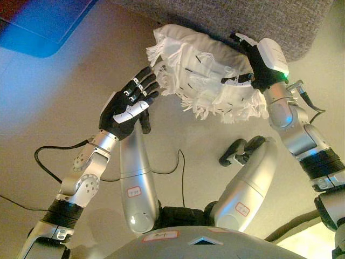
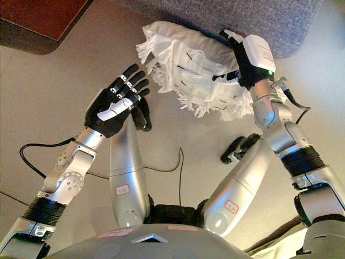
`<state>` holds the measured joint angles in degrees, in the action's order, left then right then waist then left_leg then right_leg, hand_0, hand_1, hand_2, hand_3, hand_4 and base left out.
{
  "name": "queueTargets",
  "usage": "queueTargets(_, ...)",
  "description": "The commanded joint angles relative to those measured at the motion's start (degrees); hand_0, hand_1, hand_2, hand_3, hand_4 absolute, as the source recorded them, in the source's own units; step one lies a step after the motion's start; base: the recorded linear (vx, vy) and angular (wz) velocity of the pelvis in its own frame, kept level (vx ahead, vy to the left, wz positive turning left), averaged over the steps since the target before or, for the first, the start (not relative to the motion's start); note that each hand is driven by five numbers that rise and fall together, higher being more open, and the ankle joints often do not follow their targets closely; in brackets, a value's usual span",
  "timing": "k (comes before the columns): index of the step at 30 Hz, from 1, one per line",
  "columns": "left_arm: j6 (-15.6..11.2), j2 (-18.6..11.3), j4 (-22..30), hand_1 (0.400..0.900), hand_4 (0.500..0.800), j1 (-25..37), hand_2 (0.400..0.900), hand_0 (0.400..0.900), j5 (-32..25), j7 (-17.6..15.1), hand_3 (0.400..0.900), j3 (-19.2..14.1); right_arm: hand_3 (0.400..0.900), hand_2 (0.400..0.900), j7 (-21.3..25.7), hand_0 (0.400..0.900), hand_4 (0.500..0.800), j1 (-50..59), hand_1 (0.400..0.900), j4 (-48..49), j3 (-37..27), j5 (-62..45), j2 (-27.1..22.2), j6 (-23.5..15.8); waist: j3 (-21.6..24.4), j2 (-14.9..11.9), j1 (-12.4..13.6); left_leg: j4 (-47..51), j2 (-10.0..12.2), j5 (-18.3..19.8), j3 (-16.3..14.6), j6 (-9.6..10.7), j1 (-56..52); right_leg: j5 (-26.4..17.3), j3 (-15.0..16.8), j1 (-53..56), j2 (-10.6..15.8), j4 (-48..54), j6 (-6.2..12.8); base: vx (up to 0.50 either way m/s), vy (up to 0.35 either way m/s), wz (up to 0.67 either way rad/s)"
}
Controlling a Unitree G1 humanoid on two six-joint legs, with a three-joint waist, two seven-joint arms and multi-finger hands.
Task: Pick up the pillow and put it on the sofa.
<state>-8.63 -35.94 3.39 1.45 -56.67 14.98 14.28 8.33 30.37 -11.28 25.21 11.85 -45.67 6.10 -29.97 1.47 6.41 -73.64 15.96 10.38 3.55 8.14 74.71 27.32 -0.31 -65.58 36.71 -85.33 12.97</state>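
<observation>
R hand (image 1: 257,63) open at pillow (image 1: 205,75) by sofa (image 1: 259,16); L hand (image 1: 129,105) open, apart.

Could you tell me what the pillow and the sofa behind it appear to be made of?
The pillow looks like soft white woven cloth, probably cotton: matte, creased, with frayed tassel fringes along its edges and small dark stitch marks. The sofa seems upholstered in a coarse grey fabric, going by its flecked, matte weave. The right hand is open at the pillow's edge; the left hand is open beside it.

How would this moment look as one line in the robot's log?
right hand: open, at white fringed pillow | left hand: open, beside pillow | pillow: at grey sofa edge
</observation>
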Motion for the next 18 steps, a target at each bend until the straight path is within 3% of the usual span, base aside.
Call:
queueTargets(1, -2.0, 0.87, 5.69, 0.9, 0.8, 0.85, 0.9, 0.9, -2.77, 2.35, 0.9, -0.51, 0.9, 0.9, -1.52, 0.9, 0.8, 5.04, 0.9, -2.75, -1.74, -2.29, 0.7, 0.96, 0.94, 1.9, 1.99, -6.81, 3.79, 11.42, 3.67, 1.4, -3.81, -4.52, 1.07, -7.45, -1.86, -1.2, -3.8, 0.04, -0.02, 0.09)
queueTargets(12, -0.38, 2.58, 5.58, 0.9, 0.8, 0.41, 0.9, 0.9, -2.29, 3.2, 0.9, 0.26, 0.9, 0.9, -2.82, 0.9, 0.8, 7.8, 0.9, -8.32, -1.43, -0.07, 5.09, 4.1, 0.18, 1.98, 3.42, -11.89, 2.48, 12.48, 5.63, 1.4, -1.99, -4.48, 2.37, -9.06, -1.34, -4.88, -4.45, 0.04, -0.009, 0.08)
queueTargets(18, 0.42, 3.47, 5.44, 0.9, 0.8, 1.05, 0.9, 0.9, -1.74, 2.79, 0.9, 1.42, 0.9, 0.9, -2.98, 0.9, 0.8, 11.44, 0.9, -12.7, -0.05, 1.0, 7.94, 9.39, 0.17, 2.34, 4.43, -13.66, 2.21, 12.98, 6.18, 1.26, -1.8, -4.57, 2.64, -9.06, -0.95, -6.28, -4.71, 0.04, -0.007, 0.06)
